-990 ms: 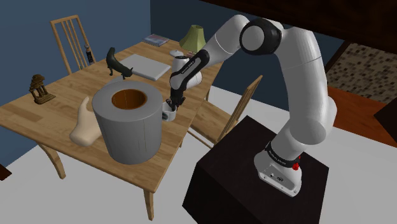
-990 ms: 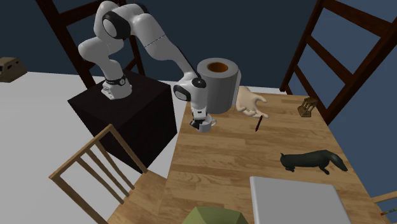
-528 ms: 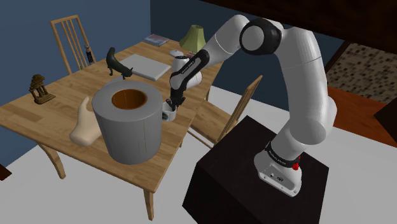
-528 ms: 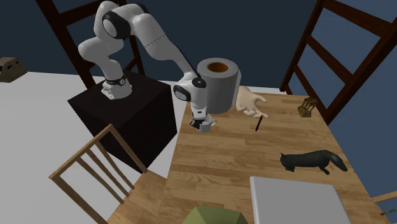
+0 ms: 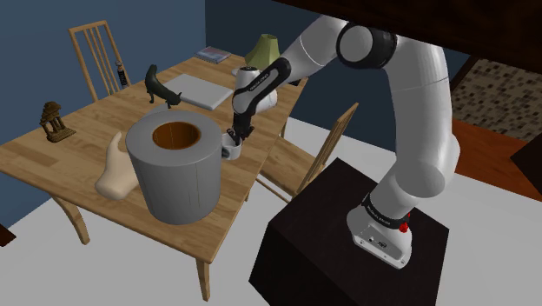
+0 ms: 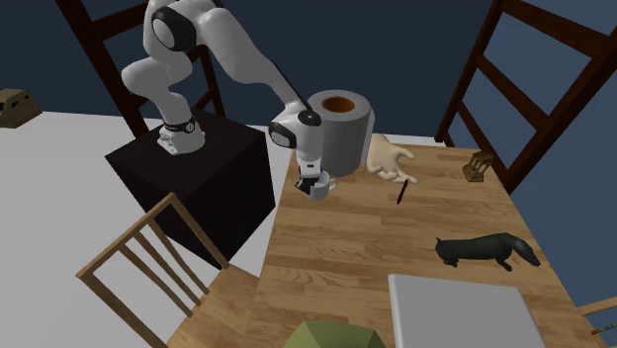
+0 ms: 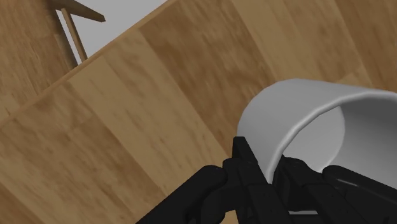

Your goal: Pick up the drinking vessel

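Hand (image 6: 314,184) was clenched on the cup (image 7: 299,118). Wrist view had one finger (image 7: 245,159) outside the wall and the other inside, rim pinched betw them. Cup was small, plain white/grey, open end toward the wrist. It hung low over the desk (image 5: 69,165), near the edge facing the stand (image 5: 347,230) and just beside the big grey cylinder (image 5: 174,174). Couldn't tell if those two touched, or if the cup's base was clear of the wood. Arm (image 5: 417,96) arched from the stand over to the cup, last link near vertical.

Cylinder stood upright with a brown-orange bore, by far the largest item on the desk. Tan sculpture (image 5: 115,171) sat at its left in shoulder view, touching or nearly. Red pen (image 6: 401,193) lay near that sculpture, well apart from the cup. Black cat figure (image 6: 486,250) was further along the desk, with a grey slab (image 6: 465,311) beyond it at the 2nd ext view's bottom. Small brown ornament (image 6: 479,166) stood near the far edge. Green lampshade (image 5: 262,50) and a book (image 5: 213,54) were at the desk's far end in shoulder view. One wooden chair (image 6: 124,237) stood beside the stand, another (image 5: 90,27) across the desk. Walls dark blue, floor pale grey
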